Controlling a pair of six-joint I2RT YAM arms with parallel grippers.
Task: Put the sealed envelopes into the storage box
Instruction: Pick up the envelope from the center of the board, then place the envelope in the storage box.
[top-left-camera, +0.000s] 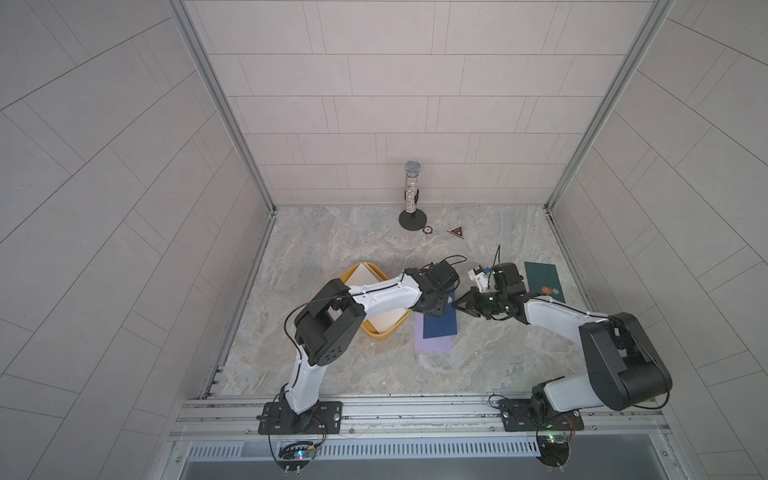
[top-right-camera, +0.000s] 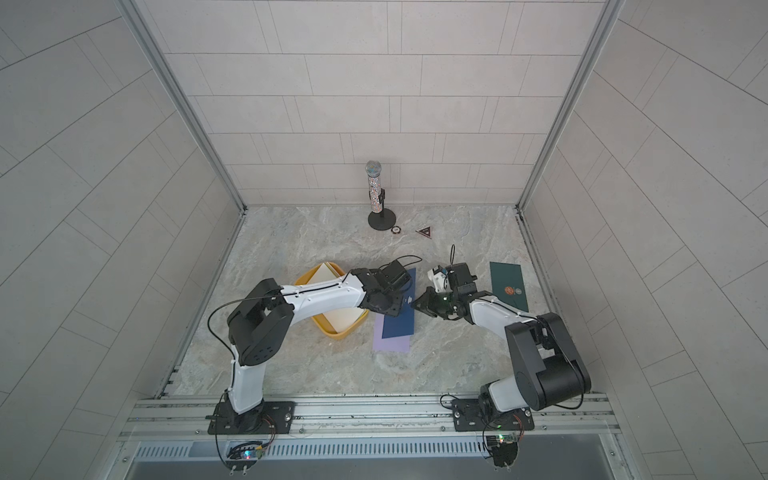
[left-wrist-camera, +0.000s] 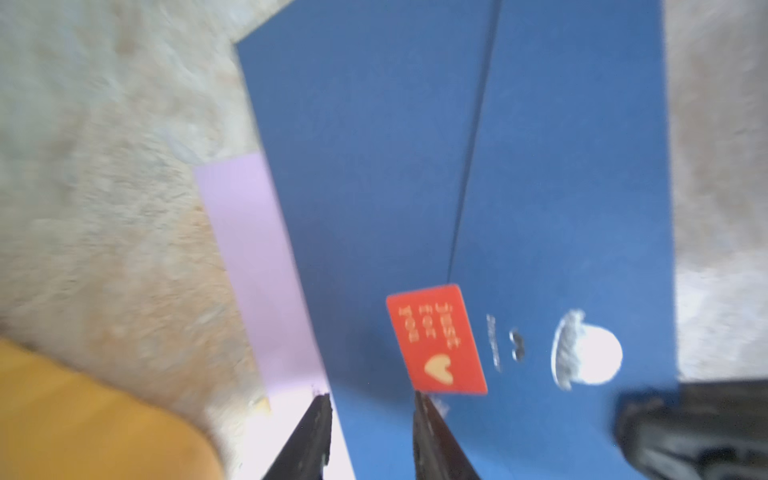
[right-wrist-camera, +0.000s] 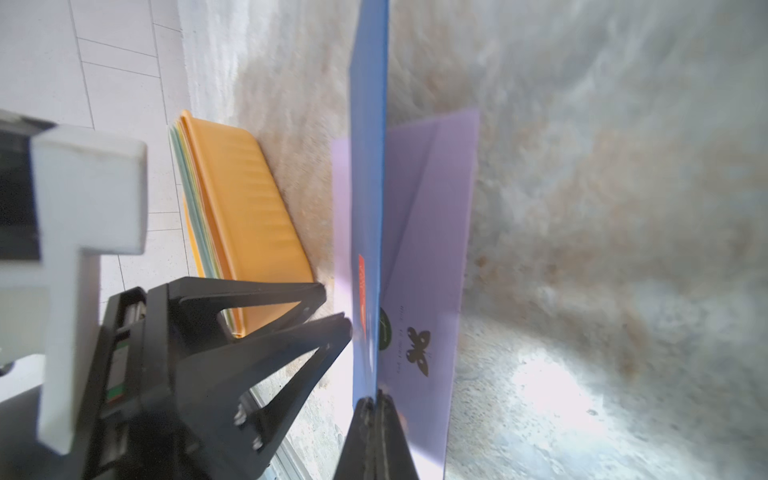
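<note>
The shallow yellow plastic storage box (top-left-camera: 384, 330), left of centre in both top views, holds stacked envelopes (top-left-camera: 365, 276). Just right of it, a dark blue paper envelope (top-left-camera: 440, 326) overlaps a lilac paper envelope (top-left-camera: 434, 345). The right gripper (right-wrist-camera: 376, 401) pinches the blue envelope's edge; the left gripper (left-wrist-camera: 370, 401) has its jaws apart.

Tiled booth around a marbled desk

A glittery microphone (top-left-camera: 412, 187) stood upright on a round black base at the back of the grey-beige marbled desk (top-left-camera: 332, 241), just before the rear wall (top-left-camera: 395, 83) of pale rectangular tiles. Similar tiled walls rose on either side of it, joined by metal corner posts (top-left-camera: 224, 108). Well in front of it ran an aluminium rail (top-left-camera: 415, 411) and a slotted grille (top-left-camera: 415, 451). The light was soft and even.
</note>
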